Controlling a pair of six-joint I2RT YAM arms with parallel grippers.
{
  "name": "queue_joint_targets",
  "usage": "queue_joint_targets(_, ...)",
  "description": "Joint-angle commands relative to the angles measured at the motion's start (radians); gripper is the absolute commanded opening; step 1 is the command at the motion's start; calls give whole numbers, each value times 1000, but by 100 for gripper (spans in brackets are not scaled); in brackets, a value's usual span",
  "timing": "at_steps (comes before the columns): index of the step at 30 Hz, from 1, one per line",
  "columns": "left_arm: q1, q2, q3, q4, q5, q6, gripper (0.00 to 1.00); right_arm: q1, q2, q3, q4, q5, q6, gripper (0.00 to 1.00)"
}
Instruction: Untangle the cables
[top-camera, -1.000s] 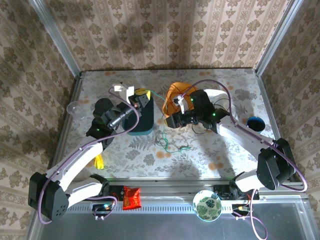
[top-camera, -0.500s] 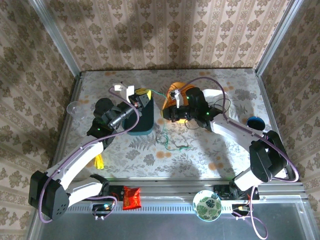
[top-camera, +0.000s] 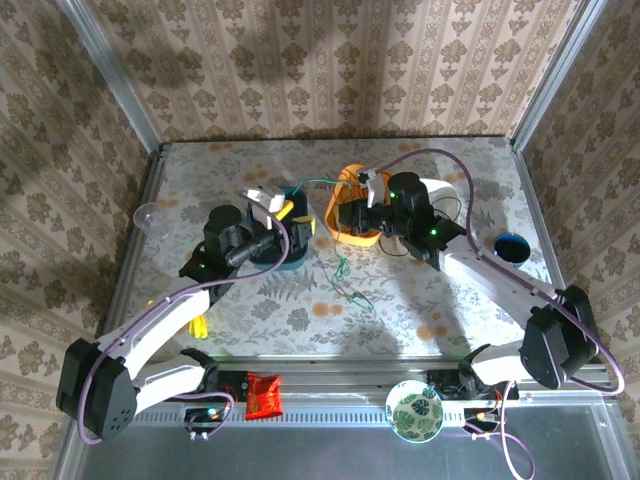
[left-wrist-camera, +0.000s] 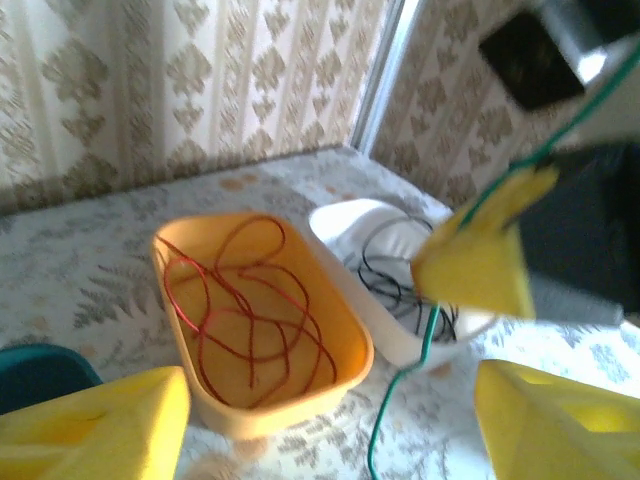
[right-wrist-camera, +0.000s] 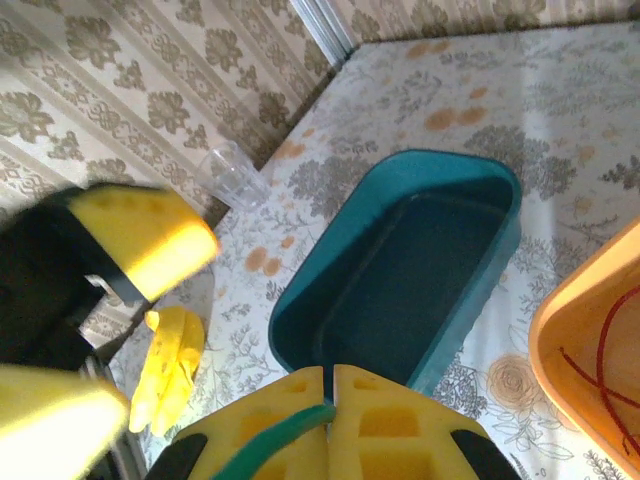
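Cables, three thin loose wires, are nearly sorted on the floral-patterned table. Of the three rounded plastic tubs, the deep teal tub lies empty. Beside it, the orange tub holds the red cable in loops, and the white tub just to its right holds the black cable.

The green cable is the one in hand. The right gripper is clenched on it above the orange tub's left side, and its tail trails down to the table in front of the orange tub. The left gripper hangs near the teal tub with its yellow fingers spread wide, holding nothing.

This looks like the last step: the green cable probably belongs in the teal tub. The next move calls for lifting the tail clear of the orange tub, then lowering the cable in.
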Motion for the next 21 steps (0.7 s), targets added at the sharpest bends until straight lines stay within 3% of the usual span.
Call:
queue_joint_targets(1, -43, 37, 10, -120, 43, 114, 79, -25, -35, -26, -13, 17, 34, 0)
queue_joint_targets(15, -154, 420, 147, -109, 104, 255, 81, -95, -65, -52, 84, 74, 243, 0)
queue_joint_targets(17, -158, 466, 160, -88, 109, 250, 78, -106, -65, -59, 103, 55, 269, 0)
queue_joint_targets(21, -162, 553, 186, -55, 130, 230, 58, -123, -79, -72, 123, 45, 305, 0)
